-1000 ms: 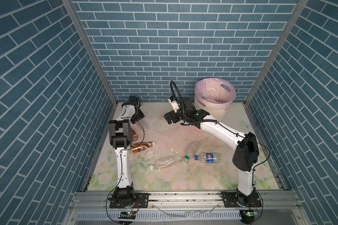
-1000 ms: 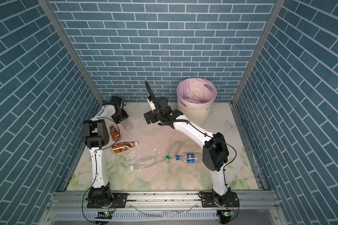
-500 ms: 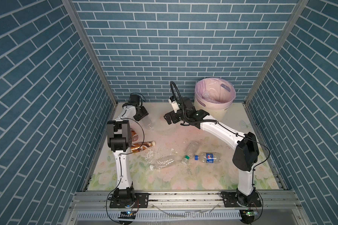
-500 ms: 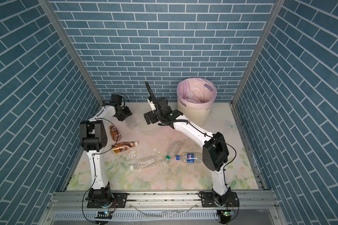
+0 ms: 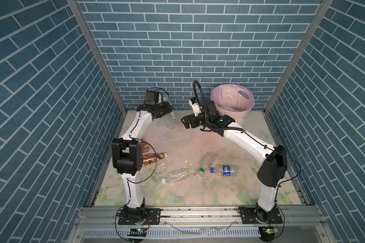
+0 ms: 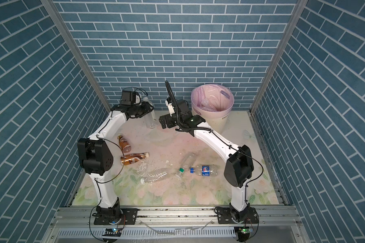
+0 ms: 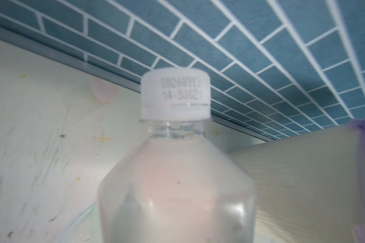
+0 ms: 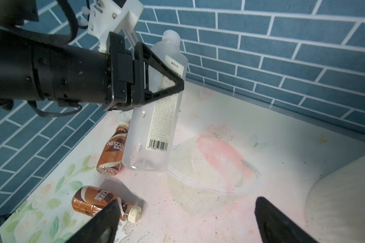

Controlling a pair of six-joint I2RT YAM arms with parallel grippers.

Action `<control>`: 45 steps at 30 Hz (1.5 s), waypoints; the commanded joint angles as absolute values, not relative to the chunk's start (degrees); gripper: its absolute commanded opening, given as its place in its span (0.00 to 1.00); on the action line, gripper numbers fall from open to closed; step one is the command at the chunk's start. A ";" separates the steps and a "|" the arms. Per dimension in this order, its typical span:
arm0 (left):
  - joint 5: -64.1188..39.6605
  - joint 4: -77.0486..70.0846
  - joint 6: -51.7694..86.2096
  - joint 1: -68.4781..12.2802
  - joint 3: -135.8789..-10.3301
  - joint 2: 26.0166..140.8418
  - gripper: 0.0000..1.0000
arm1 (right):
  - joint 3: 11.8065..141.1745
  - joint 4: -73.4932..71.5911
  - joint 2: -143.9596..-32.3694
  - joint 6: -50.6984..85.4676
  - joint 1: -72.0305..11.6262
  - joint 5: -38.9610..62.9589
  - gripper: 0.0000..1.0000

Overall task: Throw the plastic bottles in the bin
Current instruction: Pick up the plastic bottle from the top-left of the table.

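Your left gripper [image 8: 175, 84] was clamped round the clear bottle [image 8: 154, 126], held near upright, cap up, at the back of the bench [image 5: 198, 138]. The bin [image 5: 248, 110] lay to its right, with your right gripper [image 5: 187, 122], wide open and empty, between them, facing the bottle and nearer the bin.
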State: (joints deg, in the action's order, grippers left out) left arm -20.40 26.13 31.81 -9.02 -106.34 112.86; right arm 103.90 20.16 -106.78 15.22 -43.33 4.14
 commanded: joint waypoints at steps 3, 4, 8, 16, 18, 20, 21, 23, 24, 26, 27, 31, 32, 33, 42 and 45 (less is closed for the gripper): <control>-24.04 21.26 31.49 -12.22 -105.15 108.30 0.52 | 103.16 20.37 -102.69 18.15 -42.10 7.32 0.99; -24.40 20.30 31.87 -12.91 -104.74 107.75 0.52 | 103.02 20.07 -102.25 18.59 -41.87 7.74 0.99; -24.92 16.70 32.78 -15.28 -103.27 105.71 0.52 | 102.76 18.86 -101.60 20.32 -41.00 9.39 0.99; -24.80 13.10 35.08 -18.66 -102.00 103.93 0.52 | 103.40 16.74 -103.74 22.99 -40.78 12.29 0.99; -24.31 12.29 35.58 -19.19 -101.31 103.21 0.52 | 103.62 16.35 -104.36 23.58 -40.82 12.22 0.99; -23.75 11.07 36.19 -19.55 -100.44 102.30 0.52 | 103.82 16.11 -104.83 23.81 -40.78 12.09 0.99; -23.37 10.69 36.57 -19.60 -100.01 101.86 0.52 | 103.84 15.96 -105.00 23.90 -40.78 11.90 0.99; -22.98 9.22 37.39 -19.56 -99.07 100.83 0.52 | 103.80 16.00 -105.51 24.08 -40.78 11.25 0.99; -22.79 8.85 37.64 -19.60 -98.85 100.44 0.52 | 103.67 16.13 -105.71 24.17 -40.78 10.94 0.98; -22.59 8.38 38.04 -19.69 -98.61 99.89 0.52 | 103.45 15.89 -106.15 24.58 -40.89 10.73 0.97; -22.59 8.16 38.13 -19.73 -98.53 99.72 0.52 | 103.41 15.70 -106.42 24.90 -40.79 10.90 0.96; -22.31 7.29 38.81 -19.92 -98.06 99.01 0.52 | 103.27 14.73 -107.63 26.13 -40.87 11.81 0.91; -22.32 7.11 39.10 -20.03 -98.00 98.98 0.52 | 103.44 14.59 -107.96 26.40 -41.04 12.02 0.89; -22.39 7.01 39.19 -20.12 -98.04 98.96 0.52 | 103.66 14.60 -108.31 26.58 -40.96 12.19 0.88; -21.37 6.06 40.58 -20.74 -97.29 98.00 0.56 | 105.05 14.44 -109.73 27.25 -41.31 13.27 0.64; -20.87 6.41 40.68 -20.68 -97.08 97.34 0.59 | 104.47 14.28 -109.64 27.68 -41.31 13.43 0.52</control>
State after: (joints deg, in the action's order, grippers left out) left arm -20.99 8.69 39.70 -20.29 -97.54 100.71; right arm 104.05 13.82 -108.22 26.68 -41.67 14.31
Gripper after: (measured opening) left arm 0.590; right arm 0.540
